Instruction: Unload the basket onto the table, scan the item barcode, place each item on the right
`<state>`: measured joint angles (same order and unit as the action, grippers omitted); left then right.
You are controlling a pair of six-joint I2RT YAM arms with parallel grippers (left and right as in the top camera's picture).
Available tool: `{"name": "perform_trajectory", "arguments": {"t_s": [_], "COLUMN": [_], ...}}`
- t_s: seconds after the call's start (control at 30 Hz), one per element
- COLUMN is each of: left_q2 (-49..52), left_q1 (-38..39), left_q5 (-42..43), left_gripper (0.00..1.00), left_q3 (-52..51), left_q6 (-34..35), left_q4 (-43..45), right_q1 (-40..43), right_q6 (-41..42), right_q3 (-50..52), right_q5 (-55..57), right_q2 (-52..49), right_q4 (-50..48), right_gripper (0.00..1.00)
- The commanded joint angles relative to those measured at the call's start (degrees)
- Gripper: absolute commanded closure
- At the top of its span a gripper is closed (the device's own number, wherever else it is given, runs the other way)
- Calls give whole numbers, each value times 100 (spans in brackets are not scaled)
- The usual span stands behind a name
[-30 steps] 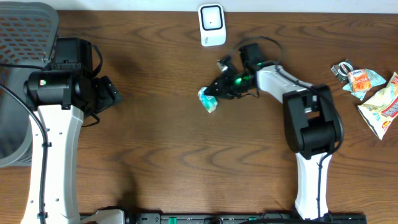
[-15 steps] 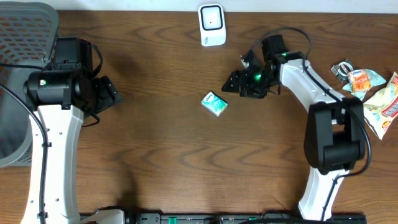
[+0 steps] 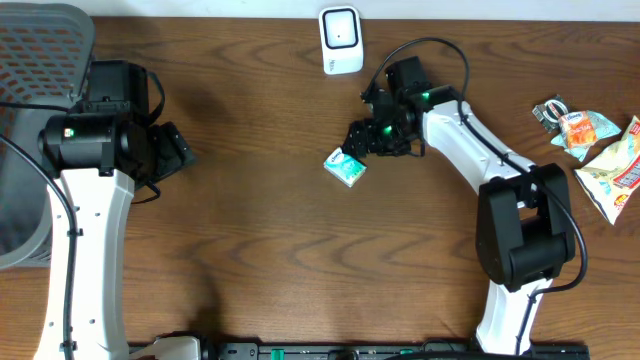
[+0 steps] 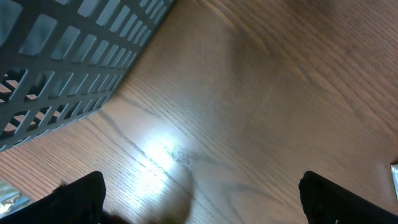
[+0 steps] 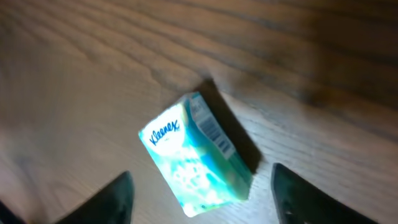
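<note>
Right wrist view: the right end effector (image 5: 200,186) has its jaws spread and grips nothing; its two dark fingers (image 5: 298,196) stand at the lower edge, one on each side of the pack.
Pack (image 5: 196,158): a small teal-and-white Kleenex tissue pack lying flat on the tabletop (image 5: 74,74), clear of both fingers in this blurred view.
Barcode (image 5: 214,134): on the pack's narrow side, toward the upper right of the right wrist view.
Overhead, right arm: the right end effector hangs just beside the pack's upper right corner; whether they touch cannot be told from above.
Pack's place: near the middle of the tabletop, nearer than the scanner and a little to its right.
Scanner (image 3: 341,40): white, at the far edge of the tabletop, apart from the pack.
Snack packets (image 3: 600,150): a small heap at the right edge, well apart from the pack.
Left end effector (image 4: 214,199): jaws wide, empty, with bare tabletop between the fingers; it is well to the left of the pack.
Basket (image 4: 62,62): grey mesh, at the far left corner, just beside the left arm.
</note>
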<state>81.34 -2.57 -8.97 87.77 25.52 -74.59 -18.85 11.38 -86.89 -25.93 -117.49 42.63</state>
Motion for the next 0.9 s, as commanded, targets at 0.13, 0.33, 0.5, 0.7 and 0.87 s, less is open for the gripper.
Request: {"name": "perform_trajectory", "arguments": {"t_s": [0.13, 0.33, 0.5, 0.7, 0.87], "left_q2": [24, 24, 24, 24, 24], "left_q1": [-26, -26, -26, -26, -26], "left_q5": [-55, -55, -55, -55, -55], "left_gripper": [2, 2, 2, 2, 2], "left_q3": [22, 22, 22, 22, 22], "left_q6": [52, 52, 52, 52, 52], "left_q4": [-17, -17, -17, -17, -17], "right_q1": [-50, -271, -699, -1119, -1161], "right_q6": [39, 103, 533, 903, 1668], "right_q3": [-55, -13, 166, 448, 570], "right_q5": [-695, -693, 254, 684, 1836], "right_q2": [52, 46, 46, 46, 46], "right_q4": [68, 238, 431, 345, 334], "right_gripper": [54, 92, 95, 99, 98]}}
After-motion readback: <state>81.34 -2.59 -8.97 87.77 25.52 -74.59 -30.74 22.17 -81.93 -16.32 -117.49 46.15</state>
